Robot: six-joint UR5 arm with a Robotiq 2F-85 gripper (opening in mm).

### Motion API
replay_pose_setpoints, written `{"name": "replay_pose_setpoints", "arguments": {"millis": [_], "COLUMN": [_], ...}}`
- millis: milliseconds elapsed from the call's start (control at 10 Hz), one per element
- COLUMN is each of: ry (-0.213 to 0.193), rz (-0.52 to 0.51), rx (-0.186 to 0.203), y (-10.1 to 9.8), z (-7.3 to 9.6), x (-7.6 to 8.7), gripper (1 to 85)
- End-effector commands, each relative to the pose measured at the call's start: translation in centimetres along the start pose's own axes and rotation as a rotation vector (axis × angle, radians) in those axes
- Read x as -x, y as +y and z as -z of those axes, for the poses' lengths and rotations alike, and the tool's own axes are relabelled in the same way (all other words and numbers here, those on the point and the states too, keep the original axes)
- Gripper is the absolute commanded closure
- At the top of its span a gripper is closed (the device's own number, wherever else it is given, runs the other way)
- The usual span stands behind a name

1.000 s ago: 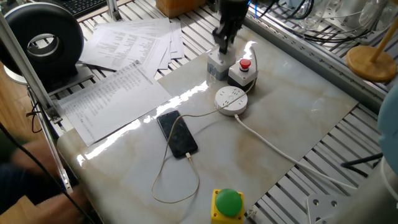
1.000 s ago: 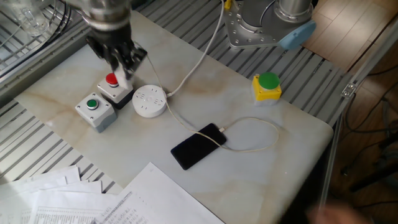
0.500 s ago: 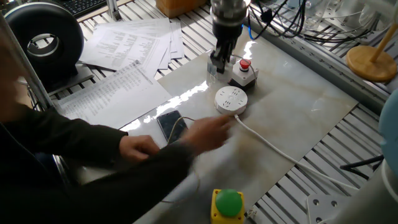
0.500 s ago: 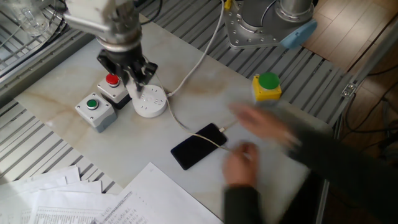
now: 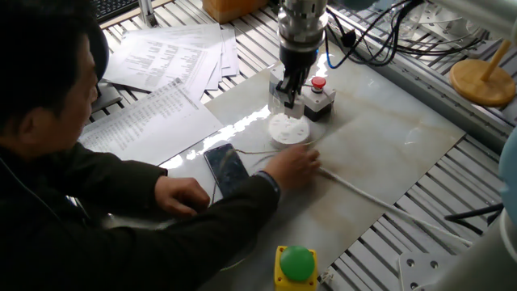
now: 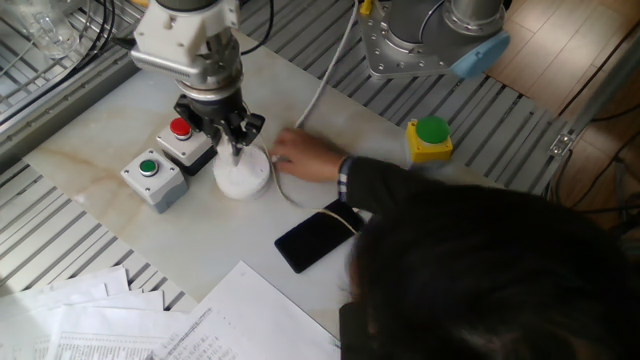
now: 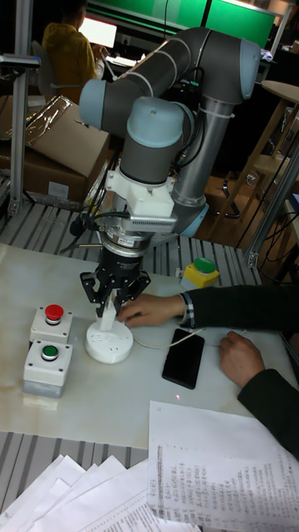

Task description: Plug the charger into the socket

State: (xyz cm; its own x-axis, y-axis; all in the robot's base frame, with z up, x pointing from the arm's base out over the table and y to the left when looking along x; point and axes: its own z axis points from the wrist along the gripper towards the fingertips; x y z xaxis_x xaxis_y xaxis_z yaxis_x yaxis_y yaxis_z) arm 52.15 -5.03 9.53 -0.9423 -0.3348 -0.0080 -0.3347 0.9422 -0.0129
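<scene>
On the marble tabletop [image 7: 50, 416], tall fixed view, L to R: two grey button boxes at far left, red-button box [image 7: 51, 323] behind, green-button box [image 7: 46, 366] in front. Next, the socket [image 7: 110, 341], round white puck, flat on the table just R of the boxes. Directly above it the gripper [image 7: 111, 309], pointing straight down, fingers closed on the charger [image 7: 108, 317], small white block held upright w/ its lower end at or just above the socket's top face; whether prongs are seated can't be told. Thin white cable [image 7: 154, 342] runs R from there toward a black phone [image 7: 183, 357] lying face-up. A person's hand [image 7: 149, 309] rests on the table just R of the socket, touching or nearly touching its edge; second hand [image 7: 239, 358] sits R of the phone. Yellow box w/ green dome button [image 7: 199, 272] stands behind, near the arm base. Printed sheets [image 7: 220, 465] lie along the front edge, well apart from the socket.
</scene>
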Motion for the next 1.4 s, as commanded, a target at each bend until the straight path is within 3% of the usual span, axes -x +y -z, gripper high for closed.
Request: {"name": "replay_pose_setpoints", "arguments": {"millis": [0,100,200,400,500,600,800,900,1300], "ry": [-0.017,-0.003,0.006,-0.017,-0.026,-0.027,-0.045,-0.056,-0.083], "rz": [-0.01,0.001,-0.007,-0.015,-0.01,0.009,0.014,0.003,0.011], "rx": [-0.007,-0.028,-0.022,-0.013,-0.016,-0.043,-0.043,-0.016,-0.011], "y": [-0.3,-0.5,0.4,1.3,1.2,0.6,0.4,1.2,1.0], "z": [-0.6,0.4,1.4,1.7,1.8,2.0,1.8,1.7,-0.4], "x": [0.3,0.7,1.6,3.6,3.8,3.8,4.2,4.4,3.7], "gripper": [84.7,84.7,84.7,84.7,84.7,84.7,84.7,84.7,84.7]}}
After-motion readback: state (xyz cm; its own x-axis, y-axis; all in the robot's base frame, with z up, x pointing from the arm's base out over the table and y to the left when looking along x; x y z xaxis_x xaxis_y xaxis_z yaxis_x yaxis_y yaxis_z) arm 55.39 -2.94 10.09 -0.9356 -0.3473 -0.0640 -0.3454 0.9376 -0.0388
